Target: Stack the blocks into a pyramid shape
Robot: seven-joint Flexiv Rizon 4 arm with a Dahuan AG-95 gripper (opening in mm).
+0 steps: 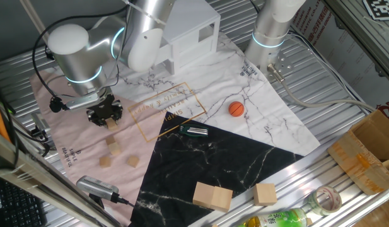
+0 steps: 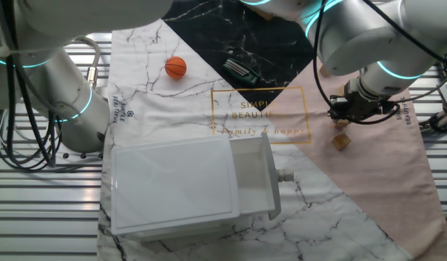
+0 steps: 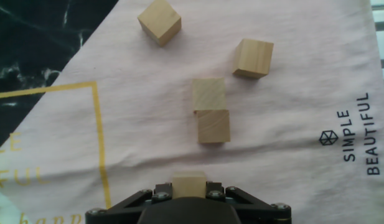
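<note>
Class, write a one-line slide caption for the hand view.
Hand view: the gripper holds one small wooden cube above pink cloth where four more cubes lie, two touching.

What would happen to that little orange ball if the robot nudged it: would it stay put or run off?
The orange ball would probably roll away, since it is round and lies loose on the flat white marbled cloth. The lines on it suggest a toy basketball, so likely light and a bit springy. Nothing stands close beside it, so little would stop it.
</note>
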